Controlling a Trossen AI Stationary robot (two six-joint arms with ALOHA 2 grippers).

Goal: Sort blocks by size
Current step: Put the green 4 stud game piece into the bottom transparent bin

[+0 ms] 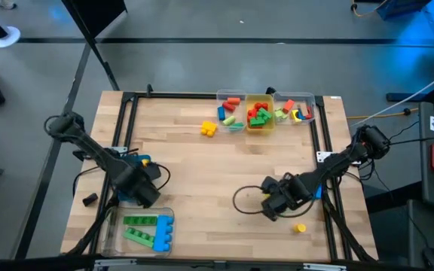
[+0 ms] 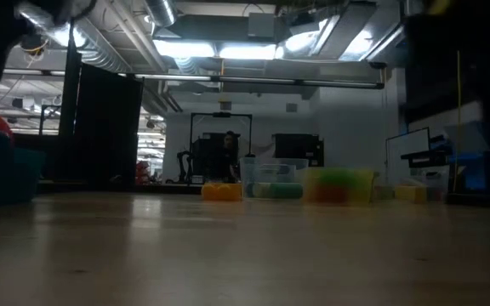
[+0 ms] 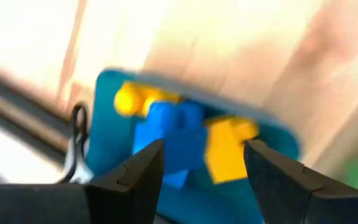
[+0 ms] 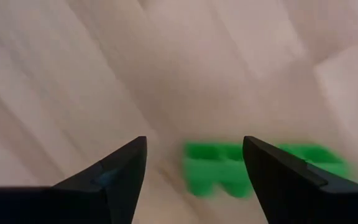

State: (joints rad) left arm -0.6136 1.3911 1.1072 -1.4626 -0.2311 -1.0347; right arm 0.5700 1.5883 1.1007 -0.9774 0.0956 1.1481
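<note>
My left gripper is open at the table's left. In the left wrist view its fingers hang over a blue bin that holds a blue brick and yellow bricks. In the high view my arm hides most of this bin. My right gripper is open, low over the table at the near right. A green brick lies on the wood just beyond its fingers. A yellow brick lies at the far middle, and a small yellow one lies near the front right.
Two clear bins and a yellow one with mixed bricks stand at the far edge; they also show in the low view. A clear bin at the near left holds long green and blue bricks. A dark frame rail runs along the table's sides.
</note>
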